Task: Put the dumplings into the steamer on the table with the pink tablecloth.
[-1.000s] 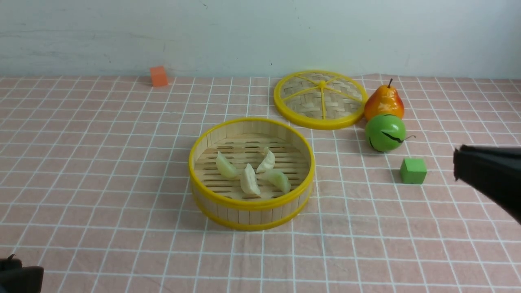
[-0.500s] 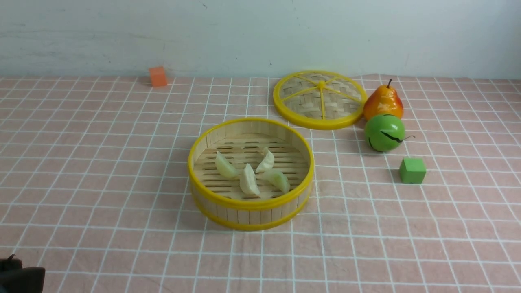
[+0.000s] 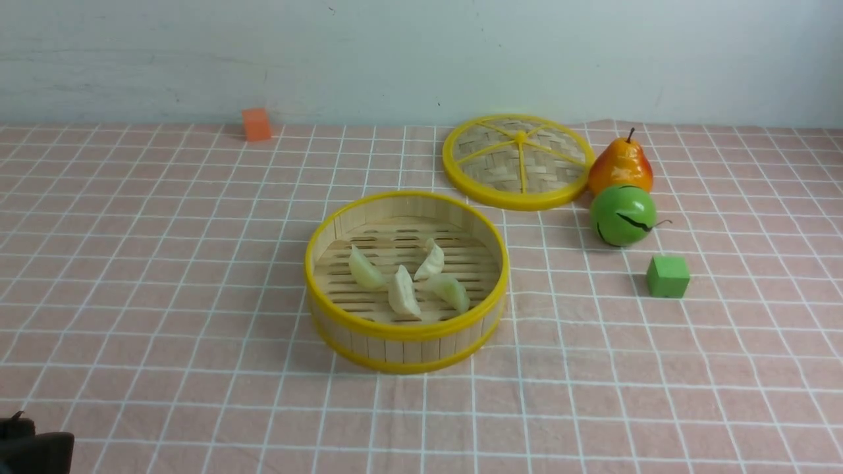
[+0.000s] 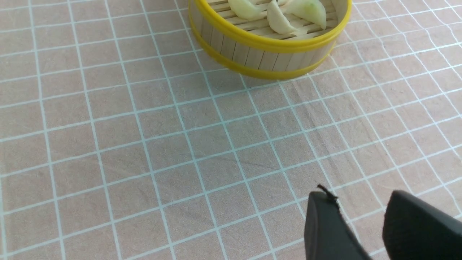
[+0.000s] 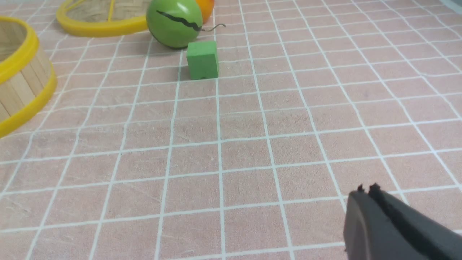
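Note:
The steamer [image 3: 406, 329] stands mid-table on the pink tablecloth [image 3: 164, 276]. Several pale dumplings [image 3: 403, 291] lie together on its slatted floor. In the left wrist view the steamer [image 4: 260, 54] is ahead with dumplings [image 4: 278, 20] inside. My left gripper [image 4: 355, 202] is open and empty above bare cloth, near the front left table corner [image 3: 33, 447]. My right gripper [image 5: 366, 189] is shut and empty over the cloth, well short of the green cube; it is out of the front view. The steamer's wall [image 5: 18, 90] shows at the edge of the right wrist view.
A flat woven lid [image 3: 517, 161] with yellow spokes lies behind the steamer. A pear [image 3: 620, 164], a green ball [image 3: 623, 214] and a green cube [image 3: 668, 276] sit to the right. An orange cube [image 3: 256, 124] is at the back left. The wall runs behind the table.
My right arm has drawn back to the right and left the front view. The left arm, steamer and dumplings have not moved.

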{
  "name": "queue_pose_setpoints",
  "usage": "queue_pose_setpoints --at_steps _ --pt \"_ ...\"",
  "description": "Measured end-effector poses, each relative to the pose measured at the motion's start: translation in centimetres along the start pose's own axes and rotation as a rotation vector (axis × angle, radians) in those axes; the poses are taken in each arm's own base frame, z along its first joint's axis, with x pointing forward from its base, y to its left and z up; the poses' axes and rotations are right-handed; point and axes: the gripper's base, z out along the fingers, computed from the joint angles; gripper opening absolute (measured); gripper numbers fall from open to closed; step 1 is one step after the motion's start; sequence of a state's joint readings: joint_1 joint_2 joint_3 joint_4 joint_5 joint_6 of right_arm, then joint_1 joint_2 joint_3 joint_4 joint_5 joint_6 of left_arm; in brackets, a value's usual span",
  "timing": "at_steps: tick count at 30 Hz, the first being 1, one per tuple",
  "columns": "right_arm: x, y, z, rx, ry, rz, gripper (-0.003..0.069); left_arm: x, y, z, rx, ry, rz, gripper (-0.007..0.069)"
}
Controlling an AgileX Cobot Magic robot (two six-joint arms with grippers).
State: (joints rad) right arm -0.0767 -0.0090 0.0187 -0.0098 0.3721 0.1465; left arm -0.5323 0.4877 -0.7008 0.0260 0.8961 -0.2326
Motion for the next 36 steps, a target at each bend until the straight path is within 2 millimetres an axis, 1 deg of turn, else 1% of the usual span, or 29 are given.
queue_pose_setpoints --at_steps 33,36 --pt "0.01 0.0 -0.05 0.002 0.011 0.001 0.0001 0.0 0.0 0.0 0.0 0.0 0.0 0.0237" --pt "0.01 0.0 -0.05 0.002 0.011 0.001 0.0004 0.11 0.03 -0.24 0.003 -0.014 0.0 0.0237"
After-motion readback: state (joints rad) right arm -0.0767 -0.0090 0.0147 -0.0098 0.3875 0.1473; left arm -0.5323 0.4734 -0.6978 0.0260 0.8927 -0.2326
